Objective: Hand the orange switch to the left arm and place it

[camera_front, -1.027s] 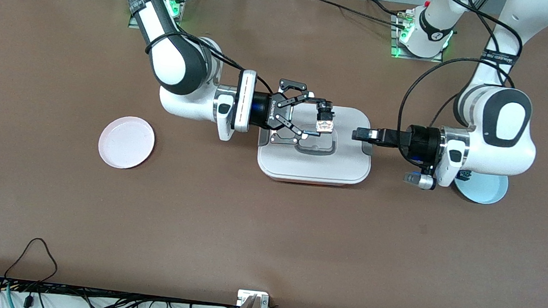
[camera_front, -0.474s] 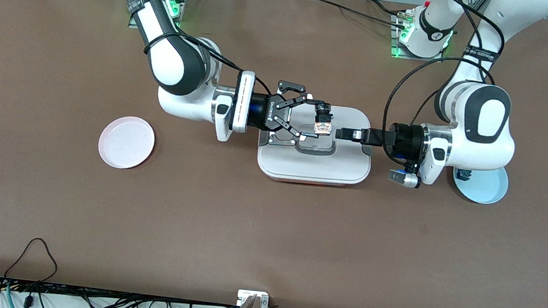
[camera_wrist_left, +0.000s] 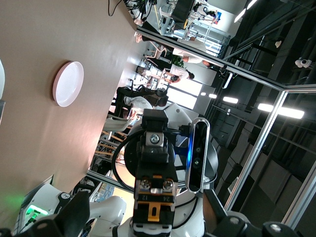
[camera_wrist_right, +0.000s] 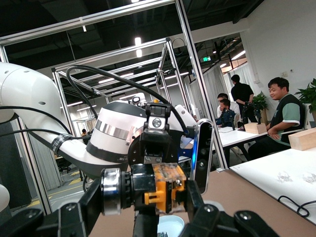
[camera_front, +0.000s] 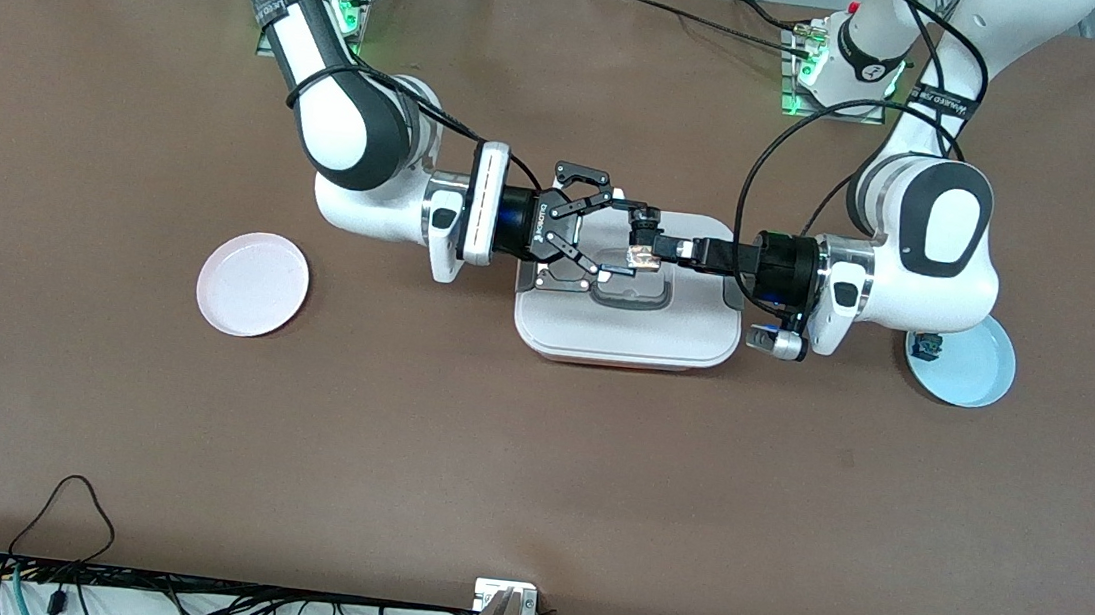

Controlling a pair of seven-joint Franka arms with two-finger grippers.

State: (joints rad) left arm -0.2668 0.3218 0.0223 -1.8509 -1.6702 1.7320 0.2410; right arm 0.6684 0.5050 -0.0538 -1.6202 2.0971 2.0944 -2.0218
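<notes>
My right gripper [camera_front: 636, 243] is shut on the orange switch [camera_front: 648, 255] and holds it sideways in the air over the lid of the white box [camera_front: 626, 330]. In the right wrist view the switch [camera_wrist_right: 165, 190] sits between my fingers, with its silver ring, black body and orange clip showing. My left gripper [camera_front: 666, 248] reaches in from the left arm's end, over the box. It is open, and its two dark fingers [camera_wrist_left: 74, 217] stand wide on either side of the switch's terminal end [camera_wrist_left: 154, 197]. I cannot tell whether they touch it.
A pink plate [camera_front: 252, 283] lies toward the right arm's end of the table. A light blue plate [camera_front: 969, 363] lies toward the left arm's end with a small dark switch [camera_front: 926, 346] on it. Cables run along the table's front edge.
My left arm has swung in over the box, bringing its open gripper up to the switch. My right gripper has held the switch almost still.
</notes>
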